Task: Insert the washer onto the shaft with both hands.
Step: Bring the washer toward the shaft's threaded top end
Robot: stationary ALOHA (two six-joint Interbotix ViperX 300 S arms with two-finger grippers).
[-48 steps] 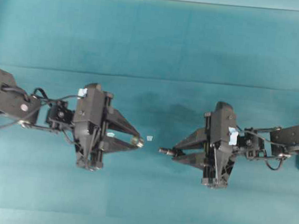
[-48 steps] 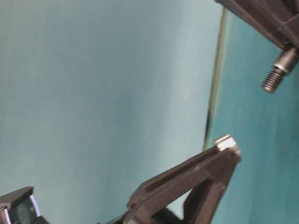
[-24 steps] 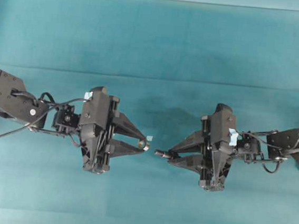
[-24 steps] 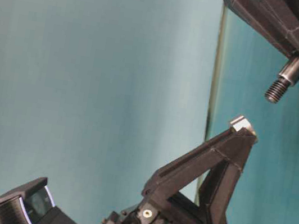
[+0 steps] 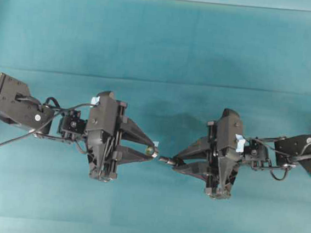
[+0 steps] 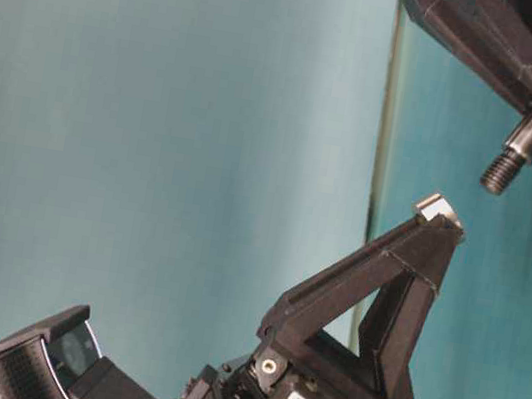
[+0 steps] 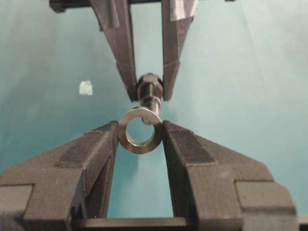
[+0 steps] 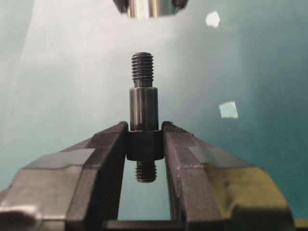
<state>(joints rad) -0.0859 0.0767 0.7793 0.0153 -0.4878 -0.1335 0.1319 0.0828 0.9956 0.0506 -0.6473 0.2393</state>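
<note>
The left black lattice-fingered end effector (image 5: pixel 153 151) points toward 3 o'clock in the overhead view and is closed on the small silvery-grey metal ring, the washer (image 7: pixel 140 130), pinched by its rim between the ribbed pads so its hole faces outward. A small pale scrap (image 7: pixel 85 87) lies on the teal cloth-covered bench (image 5: pixel 162 45) at about 10 o'clock from the washer in the left wrist view.

The right black end effector (image 5: pixel 172 161) points toward 9 o'clock and is closed on the thick collar of the dark grey stepped metal pin, the shaft (image 8: pixel 143 106). Its smooth barrel and threaded tip stand clear of the fingertips, aimed at the washer. From the table-level view, the tip (image 6: pixel 501 172) is near the washer (image 6: pixel 437 208) but apart from it.

The bench surface is matte and evenly teal.
</note>
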